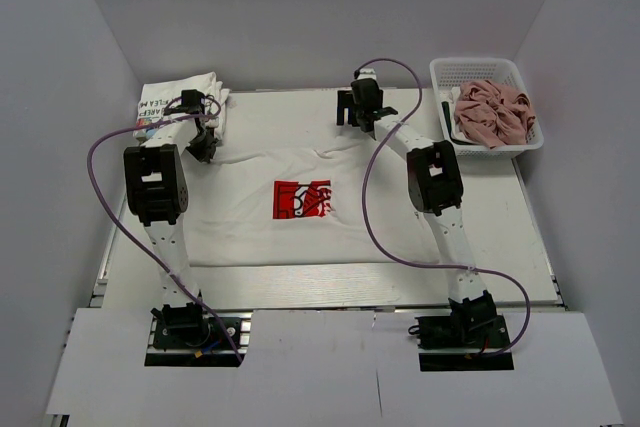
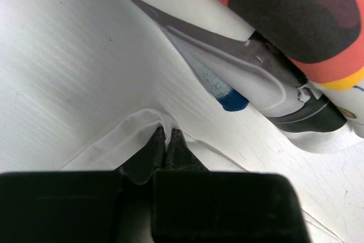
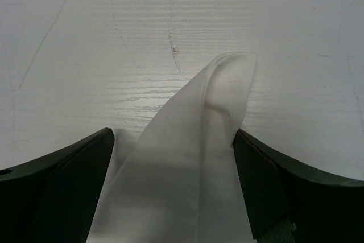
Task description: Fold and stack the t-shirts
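A white t-shirt with a red square logo (image 1: 301, 199) lies spread flat on the table. My left gripper (image 1: 203, 146) is at the shirt's far left corner and is shut on a small fold of its white cloth (image 2: 149, 122); the pinch shows in the left wrist view (image 2: 166, 132). My right gripper (image 1: 361, 119) is at the shirt's far right corner. In the right wrist view it (image 3: 173, 135) is open, with a raised strip of white cloth (image 3: 193, 157) between the jaws. A dusty pink t-shirt (image 1: 492, 112) lies crumpled in the basket.
A folded stack of printed white tees (image 1: 178, 99) sits at the far left, right beside my left gripper; its colourful print shows in the left wrist view (image 2: 284, 15). A white mesh basket (image 1: 444, 75) stands at the far right. Grey walls enclose the table.
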`<state>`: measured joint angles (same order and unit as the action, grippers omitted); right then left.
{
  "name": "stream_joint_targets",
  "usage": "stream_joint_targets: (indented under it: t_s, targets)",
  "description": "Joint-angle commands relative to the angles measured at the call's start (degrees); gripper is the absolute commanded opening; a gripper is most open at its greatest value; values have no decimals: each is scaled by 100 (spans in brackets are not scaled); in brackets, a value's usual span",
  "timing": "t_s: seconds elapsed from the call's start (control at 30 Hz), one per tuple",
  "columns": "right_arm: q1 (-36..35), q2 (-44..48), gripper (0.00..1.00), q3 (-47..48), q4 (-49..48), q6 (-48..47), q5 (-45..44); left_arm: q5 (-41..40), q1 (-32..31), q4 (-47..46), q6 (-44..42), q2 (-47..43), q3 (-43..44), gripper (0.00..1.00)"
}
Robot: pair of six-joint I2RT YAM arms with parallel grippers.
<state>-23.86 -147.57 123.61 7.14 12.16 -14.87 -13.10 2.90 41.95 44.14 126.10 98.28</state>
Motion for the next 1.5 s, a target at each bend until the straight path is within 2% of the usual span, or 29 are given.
stream_joint_targets:
  t_s: [0.0,0.2,0.4,0.73,1.07,1.23,1.3,1.47]
  targets:
    - [56,316,90,49,33,207,-121,-70,18,138,-55,-279,-116,0]
    - [30,614,90,-126,-203,155,-60,-70,18,138,-55,-279,-116,0]
    - [-5,658,90,-30,121,427,-420,-70,18,138,-55,-279,-116,0]
    - [-119,1195,90,-487,-107,199,-297,-70,18,85,-55,-279,-222,0]
    - [-75,669,90,-66,-2,269,160,-70,18,138,-55,-279,-169,0]
    - [-14,177,90,145,-371,164,107,-70,18,85,-55,-279,-169,0]
    - [39,-33,90,451,-284,233,195,-17,18,85,-55,-279,-169,0]
    - [83,-211,90,524,-195,462,503,-17,18,85,-55,-279,-117,0]
